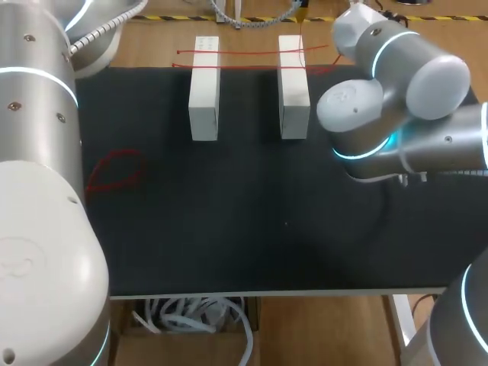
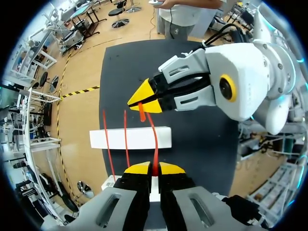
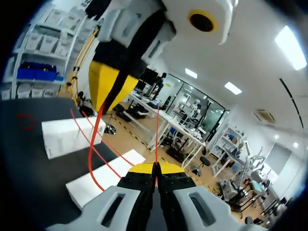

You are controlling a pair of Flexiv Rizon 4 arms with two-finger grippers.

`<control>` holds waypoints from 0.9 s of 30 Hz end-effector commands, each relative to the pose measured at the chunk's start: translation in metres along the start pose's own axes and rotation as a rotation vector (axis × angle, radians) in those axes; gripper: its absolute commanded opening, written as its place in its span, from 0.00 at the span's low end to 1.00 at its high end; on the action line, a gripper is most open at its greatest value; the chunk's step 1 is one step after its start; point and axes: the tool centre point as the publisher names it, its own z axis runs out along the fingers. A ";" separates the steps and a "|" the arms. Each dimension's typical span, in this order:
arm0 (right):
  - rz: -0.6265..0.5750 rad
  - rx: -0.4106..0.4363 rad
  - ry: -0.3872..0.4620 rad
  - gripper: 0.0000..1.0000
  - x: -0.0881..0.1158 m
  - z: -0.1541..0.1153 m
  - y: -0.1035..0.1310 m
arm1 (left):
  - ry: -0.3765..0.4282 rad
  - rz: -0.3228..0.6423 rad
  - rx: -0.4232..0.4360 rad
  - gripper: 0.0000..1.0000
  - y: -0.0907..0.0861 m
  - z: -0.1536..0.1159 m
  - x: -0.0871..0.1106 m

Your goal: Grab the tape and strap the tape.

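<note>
Pinching red tape — left hand clenched on it, right hand likewise — tips facing above white blocks.

The left arm, at nine o'clock in the head view, is a silver-grey cylinder with small dark screws and a ribbed white hose. The right arm, at two o'clock, has rounded caps and glowing cyan rings. The left gripper and right gripper are grey-and-black with yellow wedge tips.
</note>
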 end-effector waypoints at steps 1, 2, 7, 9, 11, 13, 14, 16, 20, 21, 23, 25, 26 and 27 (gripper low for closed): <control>0.033 -0.027 0.032 0.00 -0.008 -0.005 -0.002 | 0.002 -0.001 -0.005 0.00 -0.001 -0.001 0.000; 0.033 -0.027 0.032 0.00 -0.008 -0.005 -0.002 | 0.002 -0.001 -0.005 0.00 -0.001 -0.001 0.000; 0.033 -0.027 0.032 0.00 -0.008 -0.005 -0.002 | 0.002 -0.001 -0.005 0.00 -0.001 -0.001 0.000; 0.033 -0.027 0.032 0.00 -0.008 -0.005 -0.002 | 0.002 -0.001 -0.005 0.00 -0.001 -0.001 0.000; 0.033 -0.027 0.032 0.00 -0.008 -0.005 -0.002 | 0.002 -0.001 -0.005 0.00 -0.001 -0.001 0.000; -0.063 -0.026 0.019 0.00 -0.006 -0.006 -0.001 | 0.002 -0.001 -0.005 0.00 -0.001 -0.001 0.000; -0.180 0.007 -0.010 0.00 -0.008 -0.006 -0.004 | 0.002 -0.001 -0.005 0.00 -0.001 -0.001 0.000; -0.257 0.015 -0.036 0.00 -0.009 -0.007 -0.004 | 0.002 -0.001 -0.005 0.00 -0.001 -0.001 0.000; -0.372 0.031 -0.078 0.00 -0.011 -0.011 -0.003 | 0.002 -0.001 -0.005 0.00 -0.001 -0.001 0.000; -0.378 0.038 -0.093 0.00 -0.012 -0.011 -0.002 | 0.002 -0.001 -0.005 0.00 -0.001 -0.001 0.000; -0.375 0.044 -0.111 0.00 -0.013 -0.010 0.000 | 0.002 -0.001 -0.005 0.00 -0.001 -0.001 0.000; -0.353 0.058 -0.140 0.00 -0.013 -0.010 0.003 | 0.002 -0.001 -0.005 0.00 -0.001 -0.001 0.000; -0.369 0.093 -0.169 0.00 -0.013 -0.011 0.005 | 0.002 -0.001 -0.005 0.00 -0.001 -0.001 0.000; -0.353 0.079 -0.175 0.00 -0.013 -0.011 0.006 | 0.002 -0.001 -0.005 0.00 -0.001 -0.001 0.000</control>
